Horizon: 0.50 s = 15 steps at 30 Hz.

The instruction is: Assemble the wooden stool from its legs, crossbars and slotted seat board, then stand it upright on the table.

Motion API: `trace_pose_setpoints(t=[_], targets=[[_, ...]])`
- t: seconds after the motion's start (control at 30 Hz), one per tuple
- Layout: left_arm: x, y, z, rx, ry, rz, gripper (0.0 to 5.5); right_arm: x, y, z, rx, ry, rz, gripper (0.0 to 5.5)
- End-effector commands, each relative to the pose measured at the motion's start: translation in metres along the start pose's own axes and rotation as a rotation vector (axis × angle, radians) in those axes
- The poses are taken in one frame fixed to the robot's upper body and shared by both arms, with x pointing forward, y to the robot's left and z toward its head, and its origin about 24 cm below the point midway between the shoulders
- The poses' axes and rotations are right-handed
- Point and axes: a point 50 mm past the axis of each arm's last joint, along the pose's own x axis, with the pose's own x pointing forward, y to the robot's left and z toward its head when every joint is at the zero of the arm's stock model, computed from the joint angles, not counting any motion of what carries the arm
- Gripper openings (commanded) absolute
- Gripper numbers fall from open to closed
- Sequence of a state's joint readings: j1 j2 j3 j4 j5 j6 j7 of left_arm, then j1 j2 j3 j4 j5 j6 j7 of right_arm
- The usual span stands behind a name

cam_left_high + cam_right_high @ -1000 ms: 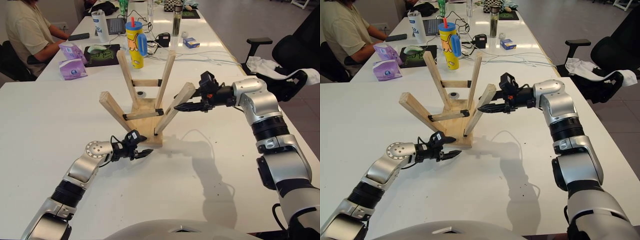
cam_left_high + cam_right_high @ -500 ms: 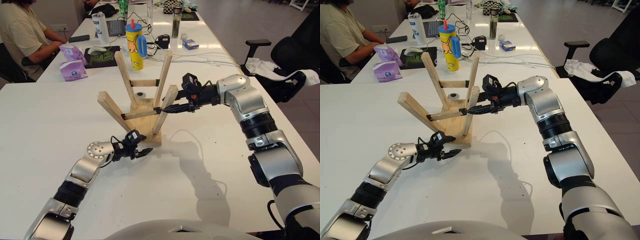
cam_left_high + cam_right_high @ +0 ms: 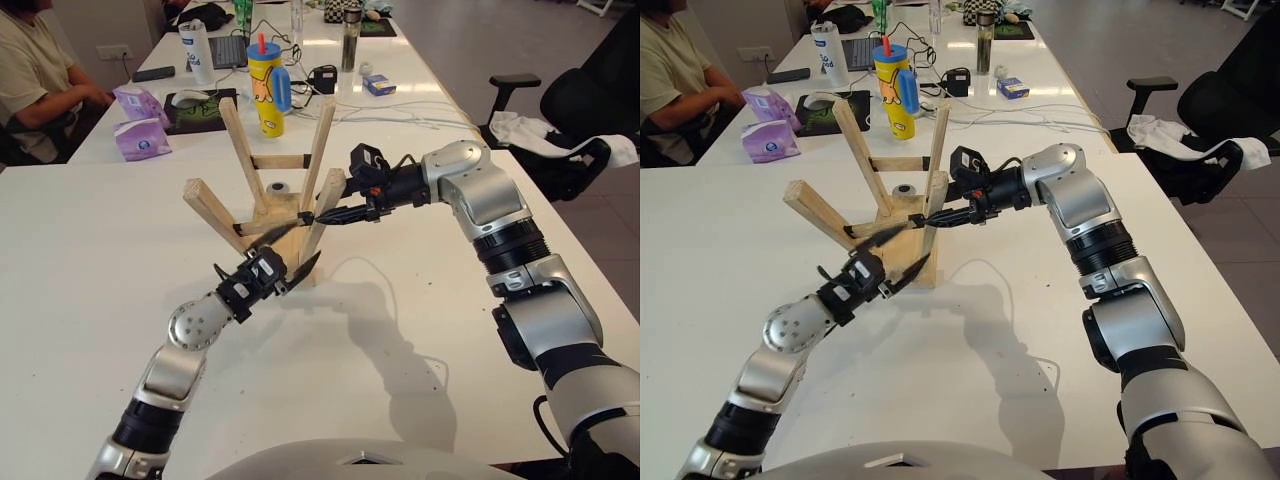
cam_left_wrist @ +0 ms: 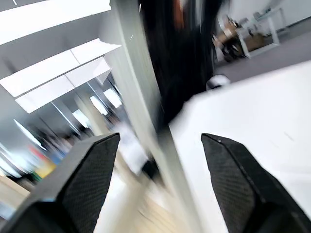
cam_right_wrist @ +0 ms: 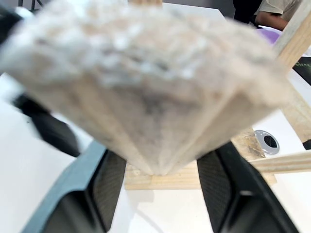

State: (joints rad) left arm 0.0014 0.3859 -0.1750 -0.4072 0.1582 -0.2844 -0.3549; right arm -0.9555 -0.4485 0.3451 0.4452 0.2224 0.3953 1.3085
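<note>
Pale wooden stool [image 3: 270, 200] sits upside down on the white table [image 3: 100, 260], its flat seat board [image 3: 285, 212] down on the surface and its 4 splayed legs pointing up, joined by thin crossbars [image 3: 283, 162]. We judge the assembly done, with only the turn-over left.

The right tool [image 3: 328, 214] is clamped on the near-right leg [image 3: 334, 185], partway up it. That leg's long axis leans up and out toward our right, so the tool meets it from the side. The left tool [image 3: 295, 273] is released, fingers spread wide, well above the seat board, up by the near legs; we cannot tell whether it touches.

The right arm has the stool, and the left is about as high above the board, moving up by the near legs. The table looks smooth, so the board may slide.

Behind the stool stand a yellow cup with a red straw [image 3: 266, 85] and 2 purple tissue packs [image 3: 140, 135]; a black office chair [image 3: 590, 90] sits off to the right.
</note>
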Motion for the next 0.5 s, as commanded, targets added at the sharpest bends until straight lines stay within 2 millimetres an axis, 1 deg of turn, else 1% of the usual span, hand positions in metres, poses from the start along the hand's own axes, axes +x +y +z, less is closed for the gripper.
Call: trace_pose_setpoints(t=[0.03,0.1,0.17,0.2,0.23,0.27,0.3,0.37,0.4,0.43,0.47,0.5], targets=[[0.021,0.045,0.026,0.458,-0.005,0.249,3.11,0.012,0.005,-0.041,0.107,0.179,-0.015,2.05],[0.032,0.057,0.026,0.534,0.036,0.297,3.11,0.013,0.006,-0.041,0.113,0.178,-0.007,2.05],[0.042,0.054,0.008,0.579,0.161,0.239,3.11,0.015,0.006,-0.041,0.110,0.184,0.002,2.05],[0.043,0.045,-0.008,0.569,0.252,0.165,3.11,0.016,0.006,-0.041,0.110,0.184,0.005,2.05],[0.043,0.032,-0.026,0.560,0.345,0.062,3.11,0.017,0.005,-0.041,0.109,0.185,0.005,2.05],[0.040,0.019,-0.039,0.524,0.406,-0.004,3.11,0.017,0.005,-0.041,0.106,0.185,0.005,2.05],[0.029,-0.005,-0.062,0.503,0.533,-0.172,3.11,0.019,0.005,-0.041,0.111,0.178,0.009,2.05],[-0.002,-0.044,-0.089,0.452,0.703,-0.407,3.11,0.024,0.005,-0.042,0.102,0.188,0.025,2.05],[-0.012,-0.053,-0.093,0.440,0.736,-0.456,3.11,0.025,0.005,-0.040,0.100,0.186,0.030,2.05],[-0.014,-0.054,-0.092,0.428,0.739,-0.443,3.11,0.026,0.005,-0.040,0.089,0.192,0.033,2.05],[-0.010,-0.050,-0.090,0.426,0.727,-0.404,3.11,0.026,0.005,-0.040,0.089,0.188,0.033,2.05],[-0.001,-0.041,-0.085,0.435,0.694,-0.334,3.11,0.026,0.005,-0.040,0.088,0.185,0.032,2.05]])
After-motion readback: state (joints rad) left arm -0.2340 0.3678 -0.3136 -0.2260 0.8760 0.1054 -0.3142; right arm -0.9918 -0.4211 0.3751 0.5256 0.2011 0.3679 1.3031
